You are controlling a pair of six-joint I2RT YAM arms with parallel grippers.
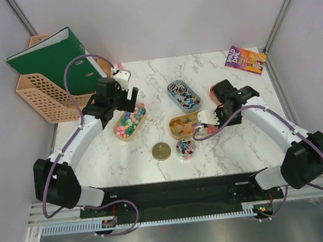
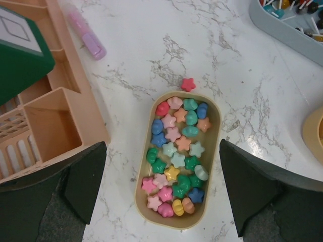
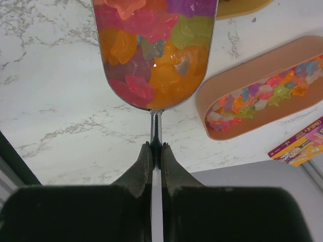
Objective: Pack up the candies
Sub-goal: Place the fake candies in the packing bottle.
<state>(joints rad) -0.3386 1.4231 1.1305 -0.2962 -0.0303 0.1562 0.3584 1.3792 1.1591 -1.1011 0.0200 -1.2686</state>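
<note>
Keeping the silver scoop (image 3: pixel 154 113) level matters most now (it is heaped with candies (image 3: pixel 146 30)); I judge it should tip slowly, and only once over the open jar (image 1: pixel 185 147). Low in its wrist view, the right gripper (image 3: pixel 155 148) is clenched on the scoop's handle. The left gripper (image 2: pixel 161 171) hangs spread and empty over the tan tray (image 2: pixel 141 171) of candies.

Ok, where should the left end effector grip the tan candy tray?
Probably across its narrow width, a finger on each long outer wall of the tan tray, coming straight down. The open left end effector has a finger either side of it, and candies fill the inside.
</note>
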